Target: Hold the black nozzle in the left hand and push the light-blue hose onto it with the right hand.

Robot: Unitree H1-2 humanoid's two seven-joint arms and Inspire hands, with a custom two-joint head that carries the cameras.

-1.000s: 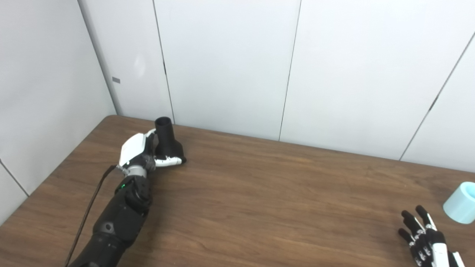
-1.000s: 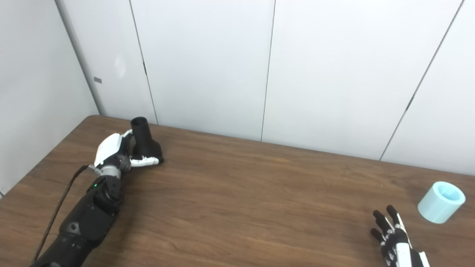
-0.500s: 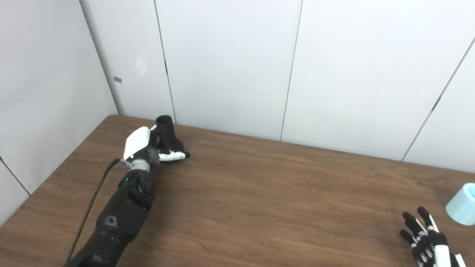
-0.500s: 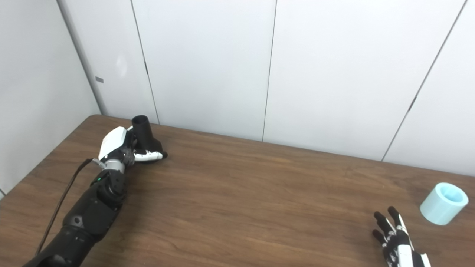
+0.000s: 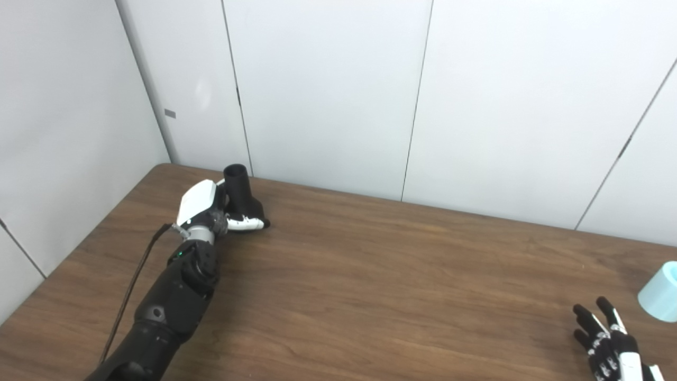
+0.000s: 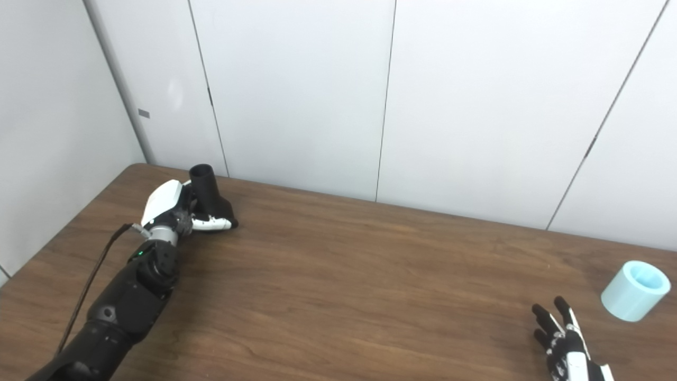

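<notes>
The left robot hand (image 5: 211,211) is wrapped around the black nozzle (image 5: 240,193) at the tabletop's (image 5: 370,275) far-left corner, thumb across its flared base — a stiff, light-looking part, best held low so the upright neck stays free. The right robot hand (image 6: 563,341) is spread and empty, near the light-blue hose (image 6: 634,290) — a short, seemingly pliable sleeve to take by its sides.

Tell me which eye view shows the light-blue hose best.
The right eye view: the whole light-blue hose shows there, open end included, standing on the table apart from the right hand. The left eye view cuts it off at the picture's right edge.
</notes>
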